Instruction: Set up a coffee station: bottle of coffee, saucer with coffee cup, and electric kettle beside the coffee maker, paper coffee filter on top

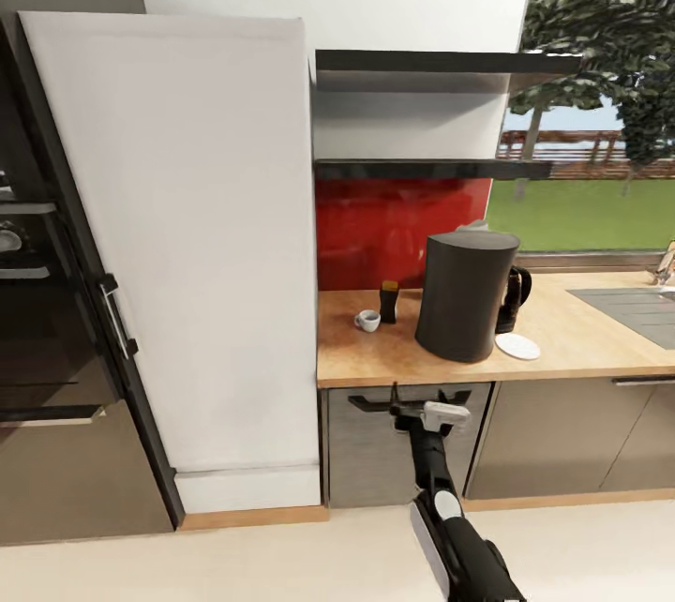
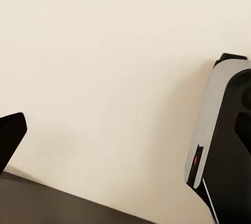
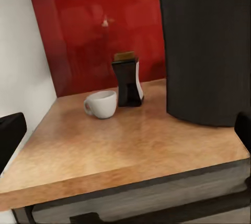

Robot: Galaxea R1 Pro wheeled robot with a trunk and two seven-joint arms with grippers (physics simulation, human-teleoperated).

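A kitchen counter [image 1: 581,339] stands partly dressed as a coffee station: the tall dark coffee maker [image 1: 466,294] sits near its front edge, with the bottle of coffee [image 1: 388,301] behind it toward ten o'clock against the red backsplash [image 1: 375,227], and the white coffee cup [image 1: 367,321] just beside that bottle, resting on bare wood, not on the saucer [image 1: 517,346]. The saucer lies at the machine's four o'clock, close to its base, and a dark kettle [image 1: 515,297] peeks out behind the machine at two o'clock. The right tool [image 1: 427,407] hovers just below the counter's front edge, its fingers spread wide and holding nothing; from its wrist camera the cup [image 3: 101,103] and bottle [image 3: 127,85] sit straight ahead across open wood. The left tool is open and empty; its wrist camera looks at pale floor [image 2: 104,77]. The cup looks light, rigid and breakable, with a glazed, slippery wall; a pinch across the rim or on the small handle seems safest.
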